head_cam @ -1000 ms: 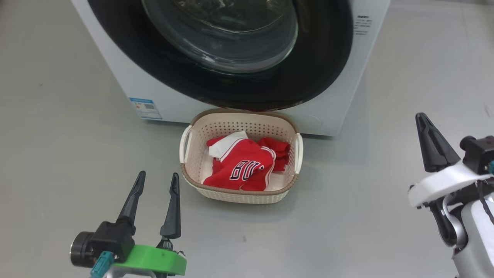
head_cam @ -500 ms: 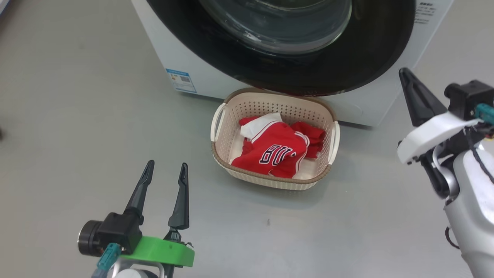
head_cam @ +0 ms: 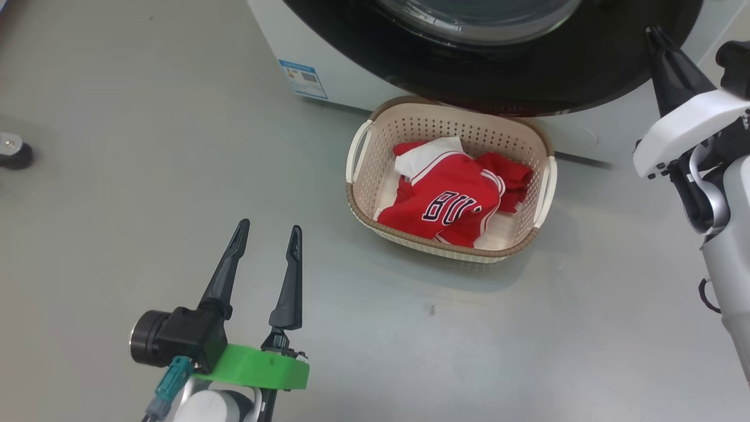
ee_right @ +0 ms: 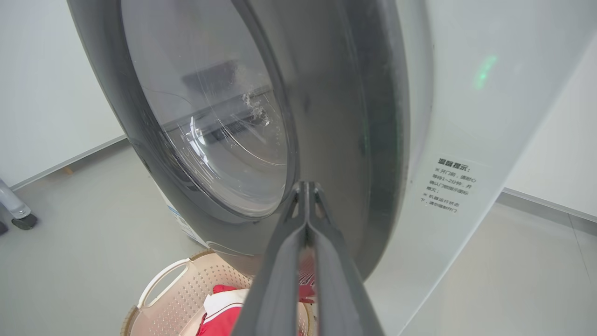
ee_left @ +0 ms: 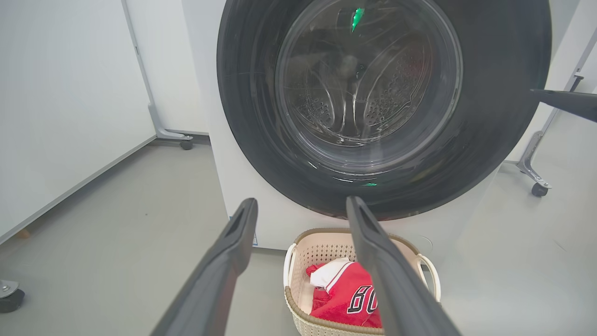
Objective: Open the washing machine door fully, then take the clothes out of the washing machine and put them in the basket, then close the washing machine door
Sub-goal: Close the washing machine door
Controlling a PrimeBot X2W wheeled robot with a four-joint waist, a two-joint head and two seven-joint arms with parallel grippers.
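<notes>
Washing machine door (head_cam: 498,88), head view: the glossy black rim lies across the front of the white washing machine (head_cam: 275,47) and looks flush with it, so I judge it shut or very nearly so. The basket (head_cam: 542,231) sits on the floor (head_cam: 117,176) directly under the door's lower edge, probably so that items pulled out drop straight in. The clothes (head_cam: 454,202) lie crumpled inside it, red with white trim and lettering upward. The left gripper (head_cam: 269,225) hovers low and well apart from the basket, fingers spread and empty, seemingly parked out of the door's way. The right gripper (head_cam: 652,30) is raised at the door's right side, fingers pressed together with nothing between them, which reads as a pushing pose rather than a grasp. Left wrist view: the spread fingers frame the door head-on. The perforated drum (ee_left: 387,93) shows through the glass with no red inside that I can make out, so unloading looks finished. Right wrist view: the closed fingertips point at the black rim near its outer edge, beside the printed text (ee_right: 450,184) on the front panel. Whether they touch the rim I cannot tell. A firm press there would likely seat the latch, if it is not seated already.
</notes>
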